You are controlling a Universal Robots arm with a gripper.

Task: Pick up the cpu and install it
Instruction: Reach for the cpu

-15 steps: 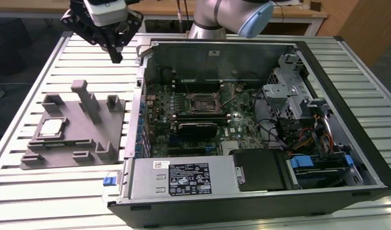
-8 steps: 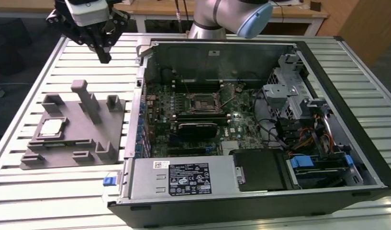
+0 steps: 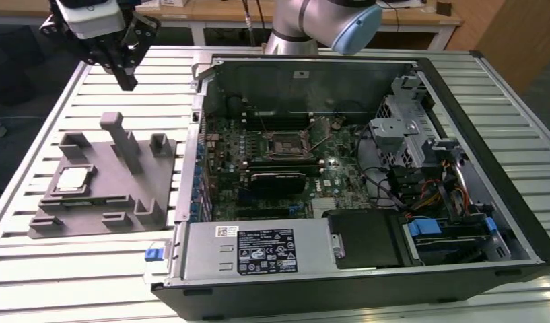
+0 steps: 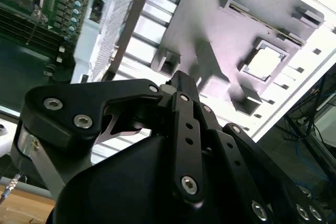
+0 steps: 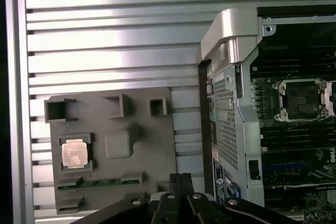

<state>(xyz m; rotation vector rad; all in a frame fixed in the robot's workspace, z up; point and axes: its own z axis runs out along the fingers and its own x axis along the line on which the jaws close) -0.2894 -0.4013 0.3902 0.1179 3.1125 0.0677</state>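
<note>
There we had the cpu point(image 3: 73, 178), lying flat in its square pocket on the grey fixture point(image 3: 95, 208), out on the slatted worktop point(image 3: 41, 269) just beside the open computer case point(image 3: 301, 84) and well apart from the black socket point(image 3: 284, 145) on the board. It was small and square, with a pale silvery top and a thin darker rim. We judged it light, stiff, slick on its metal lid and delicate underneath, so best taken by two opposite edges. The gripper point(image 3: 126, 82) hung high over the worktop near the fixture, its fingers pressed together and holding nothing.
</note>
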